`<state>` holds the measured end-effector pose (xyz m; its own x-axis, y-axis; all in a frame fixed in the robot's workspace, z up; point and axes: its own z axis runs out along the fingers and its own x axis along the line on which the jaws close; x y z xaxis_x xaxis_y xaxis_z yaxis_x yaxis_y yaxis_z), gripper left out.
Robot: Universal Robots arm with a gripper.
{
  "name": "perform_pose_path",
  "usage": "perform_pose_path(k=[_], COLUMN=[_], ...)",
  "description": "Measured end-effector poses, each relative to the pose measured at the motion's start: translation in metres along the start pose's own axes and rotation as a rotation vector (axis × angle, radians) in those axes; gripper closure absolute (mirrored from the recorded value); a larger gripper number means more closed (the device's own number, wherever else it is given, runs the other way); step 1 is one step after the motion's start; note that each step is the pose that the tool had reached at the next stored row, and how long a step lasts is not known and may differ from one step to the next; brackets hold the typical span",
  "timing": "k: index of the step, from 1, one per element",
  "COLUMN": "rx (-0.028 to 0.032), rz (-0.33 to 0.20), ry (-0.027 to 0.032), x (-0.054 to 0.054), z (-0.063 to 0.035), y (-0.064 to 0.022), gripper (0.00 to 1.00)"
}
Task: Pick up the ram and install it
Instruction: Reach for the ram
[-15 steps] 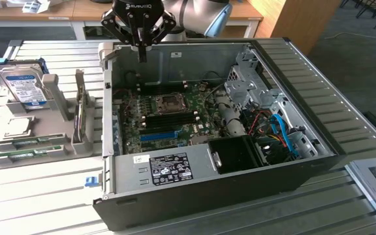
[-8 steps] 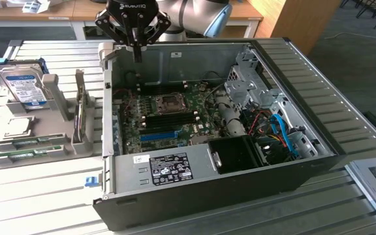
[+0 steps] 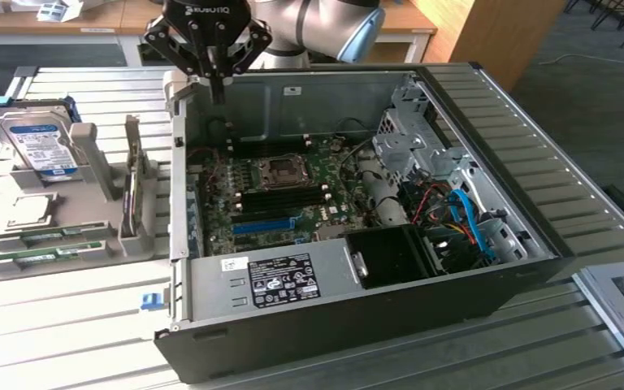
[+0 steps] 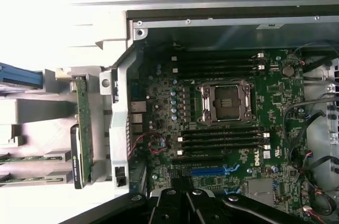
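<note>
Up top, the gripper (image 3: 218,88) hangs over the far wall of the open computer case (image 3: 323,325), pincer pinched narrow, fingertips pressed together on themselves. The ram (image 3: 41,257) is well away from it, standing on its long edge at the front of the grey holder (image 3: 139,244) on the exterior view's left, with a second stick (image 3: 58,234) just behind. A silver processor chip (image 3: 30,211) and a hard drive (image 3: 41,142) sit further back in that holder. The wrist view looks down on the motherboard (image 4: 275,97) and its CPU socket (image 4: 228,102).
</note>
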<state>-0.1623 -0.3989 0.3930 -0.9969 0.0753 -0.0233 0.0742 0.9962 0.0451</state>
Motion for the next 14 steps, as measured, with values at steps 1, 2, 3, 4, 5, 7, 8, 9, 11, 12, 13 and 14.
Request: perform_pose_path(k=[1,2,3,4,5,7,8,9,11,12,13,14], rx=[0.0000,0.0001,0.0001,0.0000,0.0001,0.0000,0.0000,0.0000,0.0000,0.0001,0.0001,0.0000], rz=[0.000,0.000,0.000,0.000,0.000,0.000,0.000,0.000,0.000,0.000,0.000,0.000], ry=[0.0000,0.0000,0.0001,0.0001,0.0001,0.0000,0.0000,0.0000,0.0000,0.0000,0.0001,0.0000], x=[0.002,0.003,0.005,0.006,0.008,0.010,0.012,0.013,0.016,0.017,0.019,0.020], z=[0.0000,-0.0001,-0.0001,-0.0002,-0.0002,-0.0002,-0.0002,-0.0003,-0.0003,-0.0003,-0.0003,-0.0003], y=[-0.0001,-0.0002,-0.0003,-0.0004,-0.0006,-0.0008,-0.0009,-0.0010,-0.0012,-0.0013,-0.0014,-0.0015], gripper=[0.90,0.90,0.90,0.90,0.90,0.90,0.90,0.90,0.90,0.90,0.90,0.90])
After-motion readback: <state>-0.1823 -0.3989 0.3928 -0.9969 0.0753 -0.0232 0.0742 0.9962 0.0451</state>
